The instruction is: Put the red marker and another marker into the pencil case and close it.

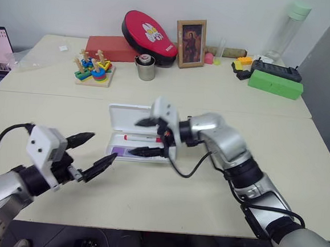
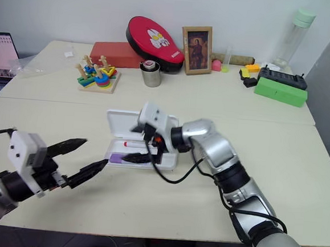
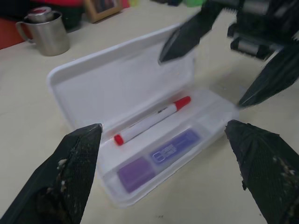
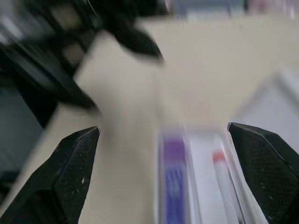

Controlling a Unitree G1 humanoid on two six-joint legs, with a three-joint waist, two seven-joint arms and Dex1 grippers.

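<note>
The pencil case (image 1: 126,118), a white plastic box, lies open in the middle of the near table with its lid tipped back. The red marker (image 1: 142,138) lies in the base's rear slot. The other marker, a purple highlighter (image 1: 119,151), lies in the front slot; both also show in the left wrist view, the red marker (image 3: 152,120) and the highlighter (image 3: 159,156). My right gripper (image 1: 147,137) hovers just above the case, pointing left, open and empty. My left gripper (image 1: 93,152) is open and empty, left of the case and pointing at it.
On the far table stand a metal cup (image 1: 146,67), a picture frame (image 1: 191,43), a red oval case (image 1: 149,35) on a red box (image 1: 111,48), a stacking toy (image 1: 94,69), a green box (image 1: 275,83) and a tall bottle (image 1: 289,30).
</note>
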